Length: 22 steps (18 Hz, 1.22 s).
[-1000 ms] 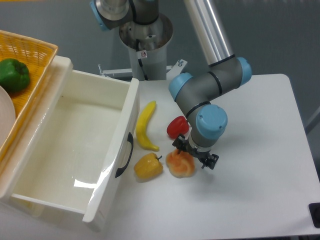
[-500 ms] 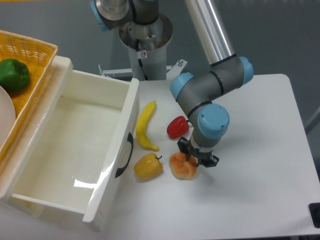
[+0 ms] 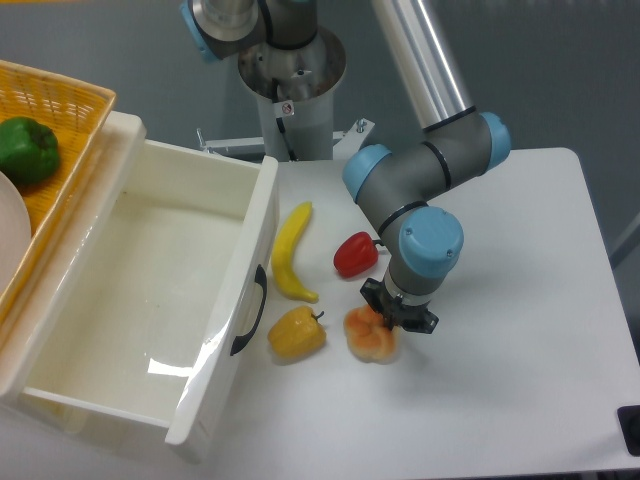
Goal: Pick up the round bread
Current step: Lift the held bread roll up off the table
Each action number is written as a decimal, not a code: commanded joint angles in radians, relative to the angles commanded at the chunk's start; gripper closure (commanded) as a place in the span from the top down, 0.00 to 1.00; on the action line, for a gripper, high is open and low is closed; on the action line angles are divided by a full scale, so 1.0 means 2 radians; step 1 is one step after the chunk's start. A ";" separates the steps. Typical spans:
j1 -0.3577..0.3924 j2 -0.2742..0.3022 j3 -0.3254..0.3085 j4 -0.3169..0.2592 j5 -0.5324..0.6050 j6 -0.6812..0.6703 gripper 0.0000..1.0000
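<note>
Gripper [image 3: 393, 318] down on round bread [image 3: 368, 337], fingers at bun's upper right edge; jaws closing. Bread on table [image 3: 520, 300], just right of yellow pepper [image 3: 295, 333], below red pepper [image 3: 354, 254]. Advice: centre fingers across bun, squeeze gently, lift straight. Bun lobed, matte, probably soft; peppers smooth, glossy.

You're seeing the gripper [image 3: 393, 317] sitting down on the round bread [image 3: 369, 338] near the middle of the table.
</note>
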<state>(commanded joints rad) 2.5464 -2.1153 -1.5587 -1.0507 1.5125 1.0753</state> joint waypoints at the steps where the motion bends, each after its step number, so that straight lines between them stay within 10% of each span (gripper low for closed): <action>1: 0.000 -0.003 0.011 -0.005 0.003 0.000 0.00; 22: 0.050 -0.038 0.197 -0.206 0.018 0.196 0.00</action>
<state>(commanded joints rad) 2.6461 -2.1921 -1.1643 -1.4619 1.5478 1.4680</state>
